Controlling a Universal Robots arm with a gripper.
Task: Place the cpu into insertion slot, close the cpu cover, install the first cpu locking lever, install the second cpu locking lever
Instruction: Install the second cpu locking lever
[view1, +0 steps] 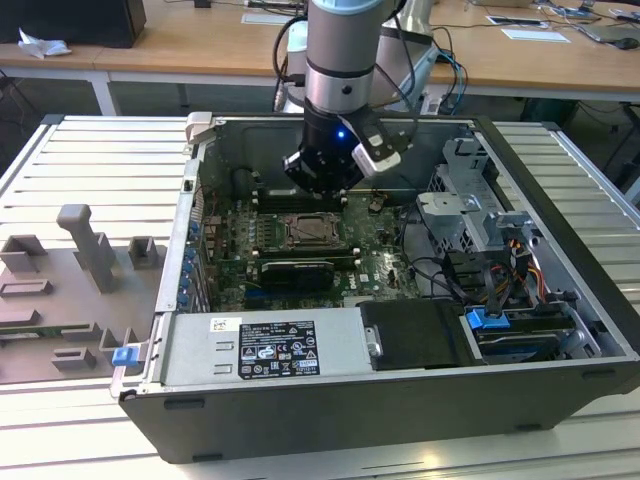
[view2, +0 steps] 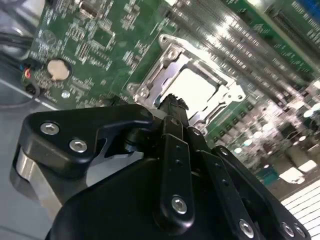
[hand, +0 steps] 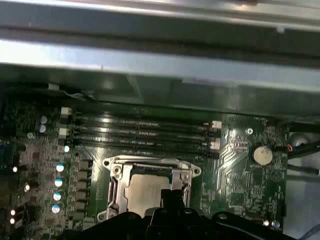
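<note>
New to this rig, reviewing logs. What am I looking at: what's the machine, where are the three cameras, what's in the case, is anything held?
The machine is a single robot arm whose gripper reaches down into an open computer case lying on a slatted table. The exterior view looks on from outside the arm; both wrist views ride on it, looking past the black gripper at the green motherboard. On the board sits the insertion slot, and in both wrist views the cpu already lies in it, framed by the silver cpu cover. The gripper tip hovers at the socket's edge; I can't tell whether it holds anything.
</note>
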